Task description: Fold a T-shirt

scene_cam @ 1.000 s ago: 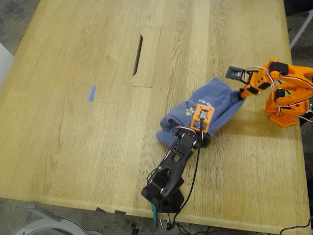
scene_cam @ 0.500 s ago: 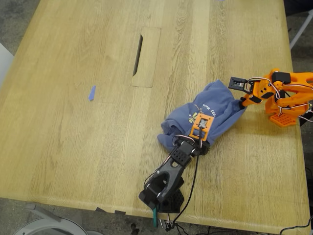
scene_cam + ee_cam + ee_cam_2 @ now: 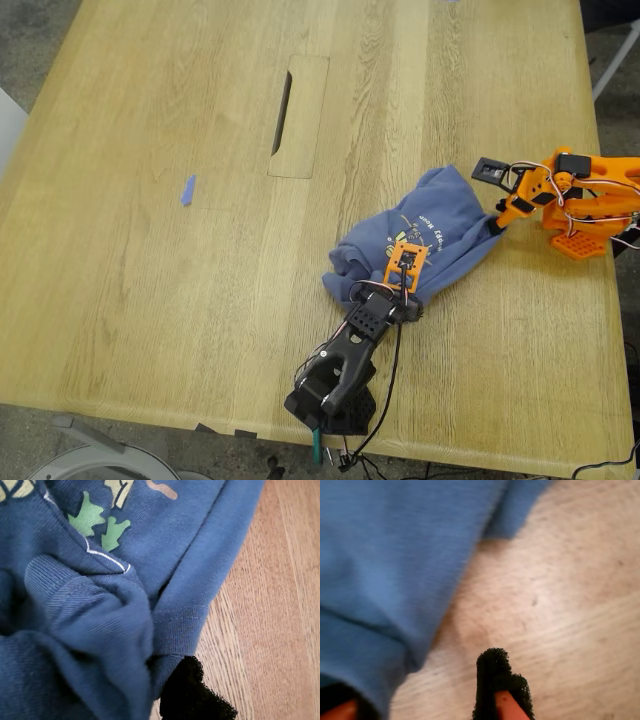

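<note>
Lying bunched at lower right of the exterior view, the T-shirt point(image 3: 420, 240) remained unfolded; both grippers' states were unclear.

Office or lab, wooden desk point(image 3: 180, 290) with cable-access flap point(image 3: 300, 115), clamped arms

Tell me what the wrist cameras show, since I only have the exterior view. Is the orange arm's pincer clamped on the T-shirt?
Observer: No. In the second wrist view the second pincer stands open, with bare tabletop between one padded finger and the T-shirt, which covers the other finger.
Operator: And the black arm's pincer?
Observer: The first wrist view shows only one black pad, right beside a ribbed, stitched edge of the cloth. Whether the first pincer is closed, I cannot tell.
</note>
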Motion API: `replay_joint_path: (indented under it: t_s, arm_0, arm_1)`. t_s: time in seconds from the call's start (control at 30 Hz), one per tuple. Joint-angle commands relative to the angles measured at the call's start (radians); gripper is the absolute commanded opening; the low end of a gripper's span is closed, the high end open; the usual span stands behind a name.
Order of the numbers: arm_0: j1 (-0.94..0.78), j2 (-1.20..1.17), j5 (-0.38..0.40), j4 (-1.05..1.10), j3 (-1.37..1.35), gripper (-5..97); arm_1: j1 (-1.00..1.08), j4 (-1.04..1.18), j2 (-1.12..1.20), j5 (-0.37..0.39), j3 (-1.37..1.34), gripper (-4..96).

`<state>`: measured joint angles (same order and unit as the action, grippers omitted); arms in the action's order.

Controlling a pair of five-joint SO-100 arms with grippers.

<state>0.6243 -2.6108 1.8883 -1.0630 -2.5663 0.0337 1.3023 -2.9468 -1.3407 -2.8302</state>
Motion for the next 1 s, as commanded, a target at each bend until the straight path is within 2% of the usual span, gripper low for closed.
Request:
replay_joint_path:
  t_s: [0.0, 0.17, 0.3, 0.43, 0.57, 0.8, 0.97]
  arm_0:
    - [0.031, -0.032, 0.020, -0.032, 0.052, 53]
    - [0.049, -0.032, 0.023, -0.135, 0.106, 61]
    - [0.103, -0.025, 0.025, -0.227, 0.173, 62]
    - [0.229, -0.006, 0.051, -0.252, 0.215, 62]
    - [0.291, 0.031, 0.049, -0.252, 0.255, 61]
    - [0.291, 0.114, 0.006, -0.239, 0.367, 63]
    - [0.287, 0.155, 0.012, -0.284, 0.453, 66]
  arm_1:
    - [0.003, 0.008, -0.020, 0.014, 0.025, 38.7]
    - [0.005, 0.071, -0.029, 0.041, 0.104, 45.6]
    - [-0.012, 0.135, -0.028, 0.052, 0.175, 48.7]
    - [-0.052, 0.187, -0.028, 0.058, 0.227, 50.7]
    - [-0.067, 0.212, -0.028, 0.060, 0.262, 49.2]
    - [-0.130, 0.199, 0.020, 0.069, 0.382, 47.9]
    - [-0.178, 0.179, 0.089, 0.069, 0.477, 46.3]
